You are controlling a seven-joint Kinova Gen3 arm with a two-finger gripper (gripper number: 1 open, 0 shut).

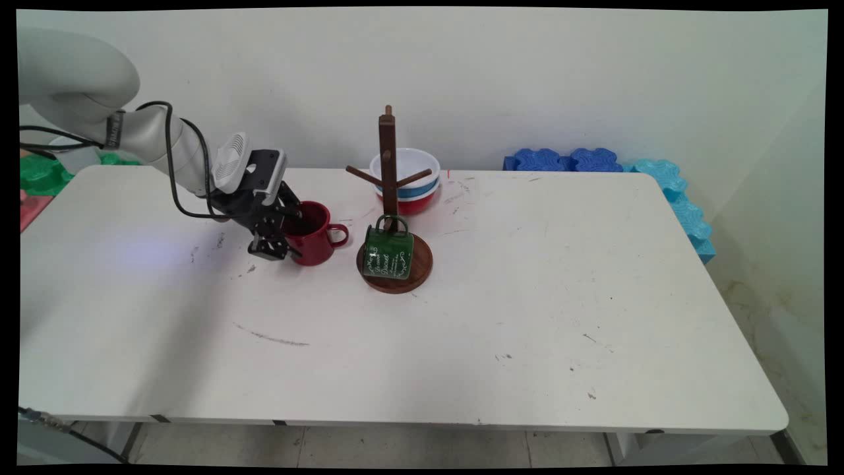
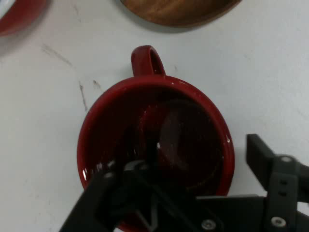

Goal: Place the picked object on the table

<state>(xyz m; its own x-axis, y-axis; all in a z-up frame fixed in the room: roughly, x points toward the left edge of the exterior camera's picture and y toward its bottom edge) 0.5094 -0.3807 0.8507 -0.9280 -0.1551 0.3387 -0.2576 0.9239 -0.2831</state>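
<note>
- Your white surface (image 1: 461,330) is bare along its near side, apart from scuffs and one long grey streak (image 1: 270,338) toward the left.
- Past that streak, left of centre, you find the end effector (image 1: 283,234) reaching down at a slant from the upper left, with black cables looping off the arm behind it.
- Its fingers stand apart and straddle the wall of a red mug (image 1: 316,247). In the hand view one finger (image 2: 137,169) is down inside the cup and the other (image 2: 258,152) is outside the rim, with a sliver of surface showing between it and the mug.
- The red mug stands upright with its mouth open to the hand camera. Its handle (image 1: 338,234) points away from the arm, toward the wooden stand.
- Just to the right of the mug you see a dark wooden mug tree (image 1: 388,152) on a round base (image 1: 422,264), whose edge also shows at the top of the hand view.
- A green mug (image 1: 388,254) with white lettering sits low on the tree, handle up against the post. You cannot tell whether it hangs or rests on the base.
- Behind the tree there is a stack of bowls (image 1: 409,161): white on top, a blue one under it, red at the bottom.
- Farthest back, blue foam pieces (image 1: 567,159) line the wall and run down the right edge, and green pieces (image 1: 39,175) lie off the far left corner.
</note>
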